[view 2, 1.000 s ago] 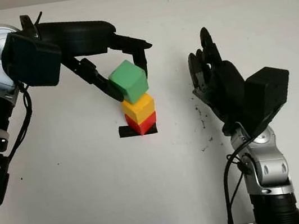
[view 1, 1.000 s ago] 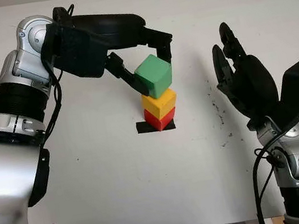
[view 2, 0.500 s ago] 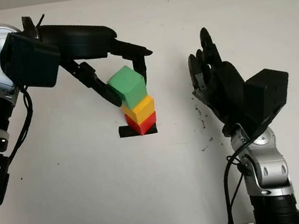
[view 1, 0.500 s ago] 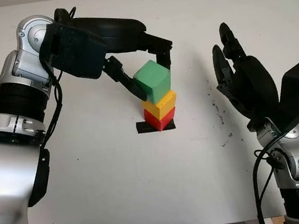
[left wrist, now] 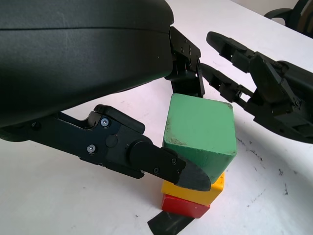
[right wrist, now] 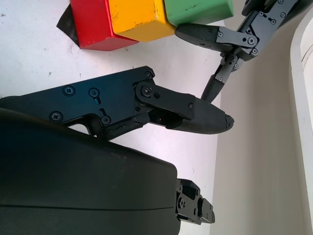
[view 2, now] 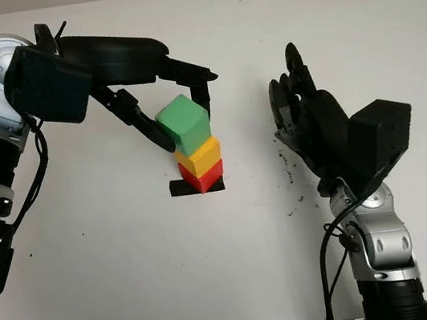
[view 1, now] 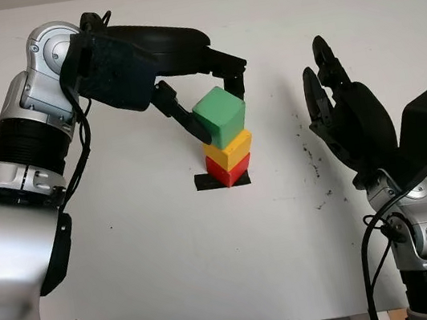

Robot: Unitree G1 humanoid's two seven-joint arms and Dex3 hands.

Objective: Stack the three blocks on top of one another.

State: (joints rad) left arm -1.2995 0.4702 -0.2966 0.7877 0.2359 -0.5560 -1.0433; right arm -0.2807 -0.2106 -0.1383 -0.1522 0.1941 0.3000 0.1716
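**Setting the green block on the stack**

Settling onto the yellow block [view 1: 229,148], the green block [view 1: 220,114] now sits lower and squarer than it did 1 second ago, when it hung tilted and slightly to the side of the pile. Half a second ago it was already close to its present place, so the change since then is small. The left wrist view shows its underside meeting the yellow block's top, with the green block overhanging a little on the hand's side. The yellow block in turn rests on the red block [view 1: 228,171], which stands on a strip of black tape [view 1: 204,182] on the white table [view 1: 171,248].

The left hand [view 1: 210,87] still grips the green block: 1 finger presses its near face and the opposing fingers [left wrist: 188,68] press the far face, so the grasp is wide but closed on the block. The likely meaning is that the stack is all but built and only the release remains; letting go cleanly matters, since the top block is not perfectly centred and could be dragged off.

The right hand [view 1: 350,126] is open, raised above the table to the right of the stack, well apart from it.

Count: 3 blocks, 1 green, 1 yellow, 1 red; 1 tape strip; 2 hands.
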